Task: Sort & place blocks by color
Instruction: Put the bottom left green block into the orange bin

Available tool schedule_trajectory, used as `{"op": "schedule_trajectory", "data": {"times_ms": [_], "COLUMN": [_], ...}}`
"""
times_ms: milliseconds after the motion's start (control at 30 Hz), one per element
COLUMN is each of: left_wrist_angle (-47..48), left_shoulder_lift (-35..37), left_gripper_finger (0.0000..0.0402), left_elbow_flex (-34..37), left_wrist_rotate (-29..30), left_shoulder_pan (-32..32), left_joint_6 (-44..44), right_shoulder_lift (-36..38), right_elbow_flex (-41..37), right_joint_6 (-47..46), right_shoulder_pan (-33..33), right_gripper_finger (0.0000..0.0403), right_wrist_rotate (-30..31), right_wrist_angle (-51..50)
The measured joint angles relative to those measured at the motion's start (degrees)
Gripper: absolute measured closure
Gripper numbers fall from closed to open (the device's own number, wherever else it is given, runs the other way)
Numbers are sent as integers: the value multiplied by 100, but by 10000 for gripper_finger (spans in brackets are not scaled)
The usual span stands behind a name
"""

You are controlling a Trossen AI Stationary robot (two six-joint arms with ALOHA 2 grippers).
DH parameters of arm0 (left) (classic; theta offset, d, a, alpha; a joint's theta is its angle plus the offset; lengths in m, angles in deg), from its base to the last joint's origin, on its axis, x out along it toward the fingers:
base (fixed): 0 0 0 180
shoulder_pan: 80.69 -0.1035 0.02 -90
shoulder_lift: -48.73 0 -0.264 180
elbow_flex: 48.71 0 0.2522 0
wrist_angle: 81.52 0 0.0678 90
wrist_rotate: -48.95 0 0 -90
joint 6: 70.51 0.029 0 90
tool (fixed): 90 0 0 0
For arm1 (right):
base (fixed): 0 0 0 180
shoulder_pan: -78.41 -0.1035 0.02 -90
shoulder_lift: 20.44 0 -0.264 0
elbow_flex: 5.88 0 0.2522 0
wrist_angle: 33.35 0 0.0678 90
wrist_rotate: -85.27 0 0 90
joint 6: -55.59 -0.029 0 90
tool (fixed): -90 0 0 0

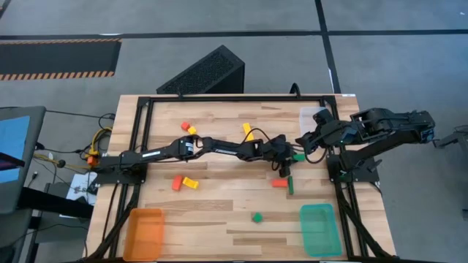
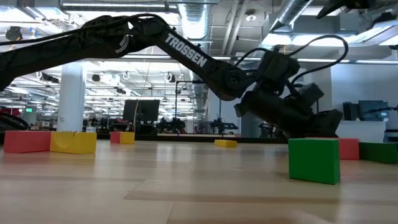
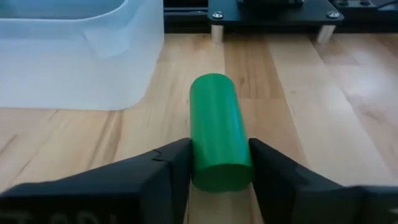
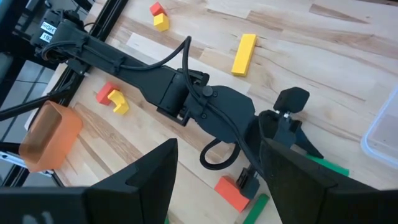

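A green cylinder block lies on its side on the wooden table, near a clear tray. My left gripper reaches across the table from the left and is shut on the cylinder's near end. My right gripper hangs open high above the table's right side and touches nothing. A green cube stands alone toward the near edge. A red block and a green bar lie just near of the left gripper. My left gripper pinches the cylinder's curved sides between its two fingers, at the end nearest the wrist. The fingers come from the table's left, slanting slightly down, and lie along the cylinder. The cylinder rests on its side on the table.
An orange tray sits at the near left and a teal tray at the near right. Red and yellow blocks lie at the left and far left, with a yellow bar at the far middle.
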Motion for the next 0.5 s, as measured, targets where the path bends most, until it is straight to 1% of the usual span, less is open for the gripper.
{"op": "schedule_trajectory", "data": {"times_ms": [67, 167, 267, 400, 500], "left_wrist_angle": [135, 260, 684, 925, 749], "left_shoulder_lift": [21, 86, 320, 772, 1149], "left_gripper_finger": [302, 302, 302, 302, 301], "left_elbow_flex": [-7, -9, 9, 16, -7], "left_wrist_rotate": [36, -20, -32, 50, 11], "left_shoulder_pan": [-1, -39, -90, -164, -266], "left_joint_6": [18, -105, -169, 204, 423], "right_shoulder_lift": [0, 0, -1, -2, 0], "right_elbow_flex": [0, 0, 0, 0, 0], "right_joint_6": [-2, -2, -2, 2, 47], "right_shoulder_pan": [0, 0, 0, 0, 0], "right_gripper_finger": [148, 148, 148, 148, 148], "right_wrist_rotate": [5, 19, 31, 221, 360], "right_wrist_angle": [22, 26, 42, 115, 263]}}
